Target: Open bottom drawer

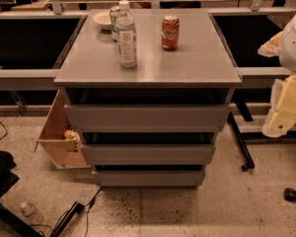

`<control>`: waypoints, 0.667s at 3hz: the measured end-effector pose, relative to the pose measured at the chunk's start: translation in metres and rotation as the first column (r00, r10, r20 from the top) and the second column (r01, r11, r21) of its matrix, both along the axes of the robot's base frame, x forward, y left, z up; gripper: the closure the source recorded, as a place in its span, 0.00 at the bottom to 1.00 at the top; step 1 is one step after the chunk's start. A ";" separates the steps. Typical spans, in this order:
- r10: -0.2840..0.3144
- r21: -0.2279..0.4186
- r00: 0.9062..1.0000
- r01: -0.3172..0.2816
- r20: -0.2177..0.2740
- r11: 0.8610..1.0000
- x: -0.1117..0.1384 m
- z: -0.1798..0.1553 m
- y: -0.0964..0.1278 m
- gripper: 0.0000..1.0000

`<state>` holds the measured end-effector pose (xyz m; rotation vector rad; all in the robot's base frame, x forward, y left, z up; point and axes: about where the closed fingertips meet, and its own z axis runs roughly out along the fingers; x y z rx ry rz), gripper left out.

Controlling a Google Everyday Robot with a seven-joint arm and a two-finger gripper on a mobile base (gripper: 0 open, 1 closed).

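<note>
The grey cabinet (148, 63) stands in the middle of the camera view with three handleless drawer fronts stacked below its top. The bottom drawer (148, 177) is the lowest and narrowest-looking front, just above the speckled floor, with a dark gap over it. It looks pushed in, set a little back of the front above it. My gripper (286, 110) shows as cream and white parts at the right edge, well to the right of the cabinet and above the height of the bottom drawer, touching nothing.
On the cabinet top stand a water bottle (126, 36), a red soda can (170, 32) and a bowl (102, 19). A tan wooden box (59, 139) leans at the cabinet's left. Cables (71, 214) and a small bottle (27, 210) lie on the floor, a black leg (240, 142) at right.
</note>
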<state>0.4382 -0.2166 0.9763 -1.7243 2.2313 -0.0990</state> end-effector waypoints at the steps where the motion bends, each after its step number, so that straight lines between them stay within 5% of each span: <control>1: -0.001 0.004 1.000 0.001 0.009 1.000 0.002 -0.004 0.003 0.00; 2: -0.028 0.037 0.999 0.028 0.015 0.999 -0.003 -0.034 0.008 0.00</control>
